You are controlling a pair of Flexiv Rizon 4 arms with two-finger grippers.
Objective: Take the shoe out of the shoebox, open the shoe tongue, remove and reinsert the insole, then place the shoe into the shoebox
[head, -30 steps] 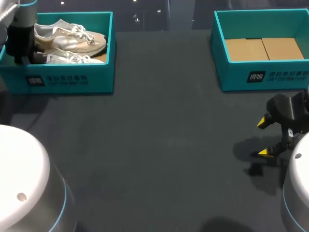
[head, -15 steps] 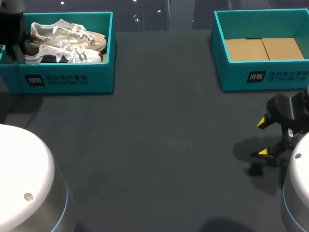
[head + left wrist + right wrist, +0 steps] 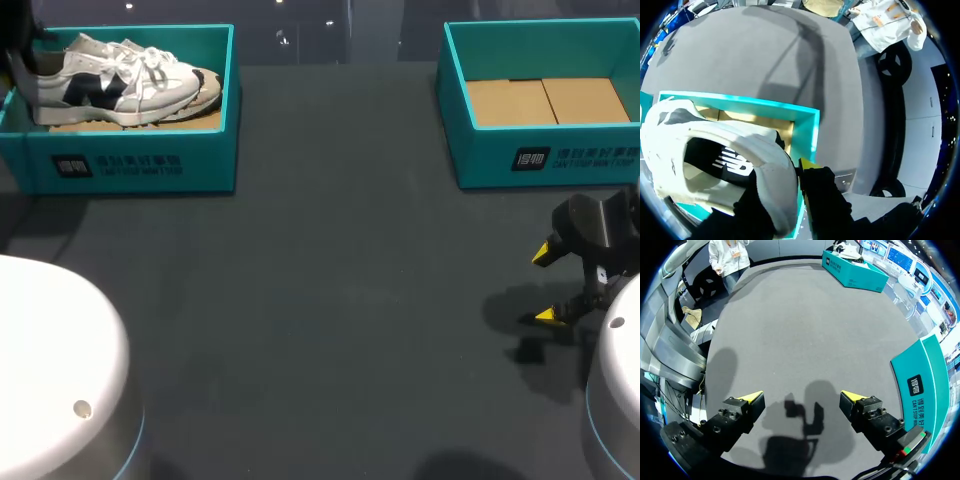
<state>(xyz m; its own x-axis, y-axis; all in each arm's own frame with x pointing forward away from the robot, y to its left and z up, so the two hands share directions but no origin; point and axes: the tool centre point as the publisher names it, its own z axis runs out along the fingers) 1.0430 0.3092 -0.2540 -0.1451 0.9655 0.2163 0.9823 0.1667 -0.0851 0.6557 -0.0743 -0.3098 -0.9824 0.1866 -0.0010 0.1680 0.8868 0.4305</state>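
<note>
Left tool is clamping the heel collar of the white sneaker: one finger inside the shoe opening, the yellow-tipped one outside against the heel wall. The sneaker is sitting sole-down at the top of the left shoebox, heel toward my left arm and toe toward the box's inner end. It's showing above the rim; can't tell if the sole is touching anything below.

Sneaker side panel is white with a dark navy logo on it. From the left wrist view I'm looking into the opening: black insole in place, white logo printed on it. A second sneaker, beige toe, is lying behind the held one in the same box.

Both boxes are teal with a brown cardboard floor. Each is carrying a black printed label on the front wall: a small square mark, then a line of characters with smaller text under it. Left one, right one. Not legible enough to quote.

Right tool is hanging wide apart over the dark grey desk, gripping nothing, just in front of the right shoebox.
</note>
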